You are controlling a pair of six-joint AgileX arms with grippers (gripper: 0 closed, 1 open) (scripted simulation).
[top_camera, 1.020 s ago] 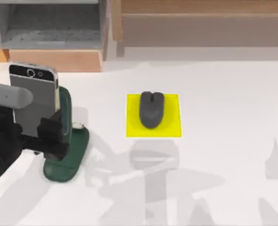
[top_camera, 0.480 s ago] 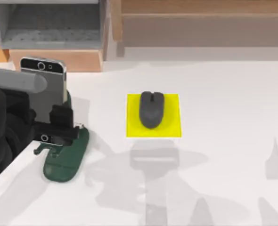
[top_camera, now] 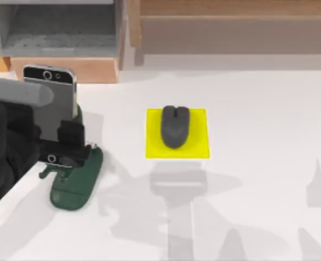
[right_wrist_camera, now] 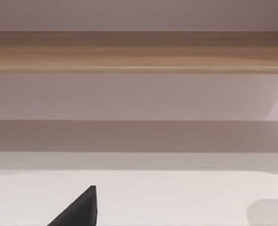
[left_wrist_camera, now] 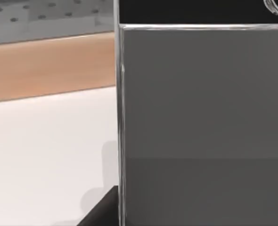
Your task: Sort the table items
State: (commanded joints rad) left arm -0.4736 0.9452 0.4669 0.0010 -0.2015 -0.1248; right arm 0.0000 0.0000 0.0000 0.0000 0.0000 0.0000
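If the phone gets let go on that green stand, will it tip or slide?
Probably prone to tipping: the smartphone stands upright and slim on the dark green stand, between the left gripper's fingers. Its smooth screen and silver edge look slippery. It looks stiff, so it shouldn't flex.

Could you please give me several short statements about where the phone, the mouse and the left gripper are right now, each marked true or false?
1. The mouse lies on a yellow mat. True.
2. The smartphone lies flat on the table. False: it stands upright over the dark green stand.
3. The left gripper is shut on the smartphone. True.
4. The mouse sits at the table's left edge. False: it is near the middle.
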